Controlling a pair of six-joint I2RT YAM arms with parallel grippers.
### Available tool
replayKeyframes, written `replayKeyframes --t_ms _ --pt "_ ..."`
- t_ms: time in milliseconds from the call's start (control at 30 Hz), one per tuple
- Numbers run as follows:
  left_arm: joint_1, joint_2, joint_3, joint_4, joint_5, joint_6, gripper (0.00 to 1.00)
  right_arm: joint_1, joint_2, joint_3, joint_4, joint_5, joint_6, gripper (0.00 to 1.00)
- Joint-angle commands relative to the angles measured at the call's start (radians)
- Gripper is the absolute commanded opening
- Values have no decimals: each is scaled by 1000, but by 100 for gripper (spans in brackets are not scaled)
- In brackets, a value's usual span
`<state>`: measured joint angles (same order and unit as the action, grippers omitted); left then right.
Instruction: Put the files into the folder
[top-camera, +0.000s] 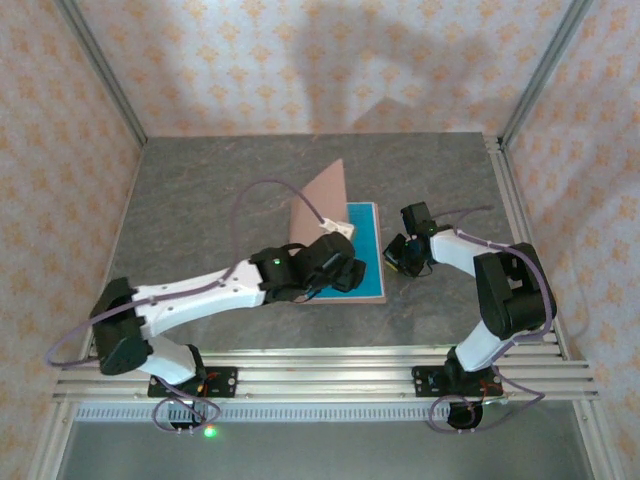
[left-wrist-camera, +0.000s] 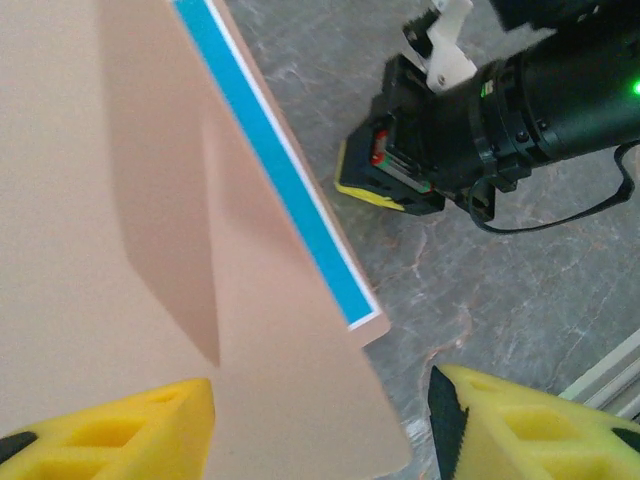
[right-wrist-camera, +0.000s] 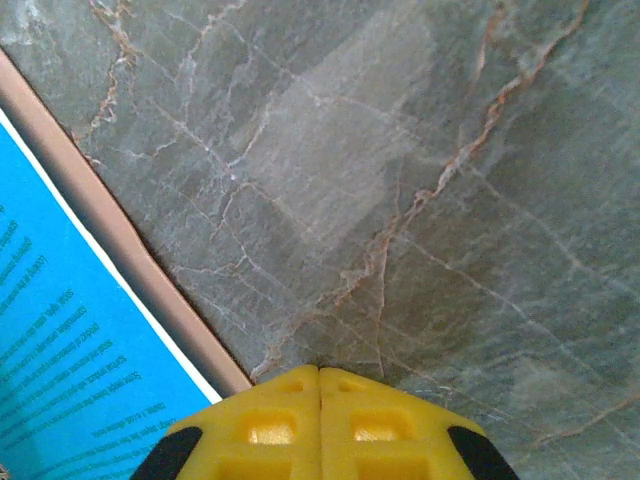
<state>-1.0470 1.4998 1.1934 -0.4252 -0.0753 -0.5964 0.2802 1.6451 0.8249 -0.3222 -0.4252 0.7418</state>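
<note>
Left gripper wide open around raised folder cover; right gripper closed, empty, beside files.

Top view: soft, even, rather dim light from above; broad diffuse shadows on the back wall; slight softness throughout. Left wrist view: a darker, sharp-edged shadow band crosses the folder; left jaws blurred at the bottom edge. Right wrist view: brighter; pale sheen on the worktop; right jaws out of focus; print on the blue sheet soft.
</note>
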Motion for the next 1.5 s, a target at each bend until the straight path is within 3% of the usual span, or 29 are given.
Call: replayKeyframes --t_ms 0,233,333,433,500,533,567,600,667,767,833,900,967,1033,1067,1200,1333,1467 --pt "-1 68 24 132 52 -58 62 17 68 -22 63 31 -19 6" --pt "-1 161 39 218 110 -101 71 10 -36 -9 -34 136 -48 8" --pt "-2 150 38 231 114 -109 73 5 -100 7 -110 228 -51 15" --pt "3 109 38 207 83 -109 80 1 -186 27 -186 346 -53 30" --pt "26 56 16 203 76 -118 100 -1 -256 48 -221 407 -70 42" --pt "42 22 -5 210 79 -123 100 1 -283 59 -229 418 -82 49" --pt "68 -24 -39 231 85 -130 100 0 -318 72 -230 422 -104 90" --pt "96 -68 -74 241 86 -137 100 -1 -357 78 -218 422 -128 100" --pt "157 -179 -130 226 71 -128 100 1 -447 76 -187 440 -182 99" --pt "234 -326 -153 59 -92 -68 100 4 -604 60 -179 584 -286 99" --pt "238 -393 -134 -112 -368 -38 100 4 -702 31 -190 780 -316 99" --pt "240 -446 -172 -249 -742 -86 100 3 -815 -58 -111 992 -359 99" --pt "249 -524 -309 -134 -915 70 100 0 -909 -217 141 1035 -551 99" --pt "294 -608 -498 131 -868 360 100 0 -977 -382 382 999 -739 99" --pt "322 -648 -572 208 -838 420 100 0 -989 -459 480 984 -797 99" --pt "436 -697 -704 267 -759 424 100 -6 -915 -573 625 933 -846 99" --pt "557 -604 -701 315 -626 479 100 -40 -748 -614 780 858 -831 99" --pt "679 -458 -695 497 -516 549 100 -97 -557 -566 892 781 -814 100"
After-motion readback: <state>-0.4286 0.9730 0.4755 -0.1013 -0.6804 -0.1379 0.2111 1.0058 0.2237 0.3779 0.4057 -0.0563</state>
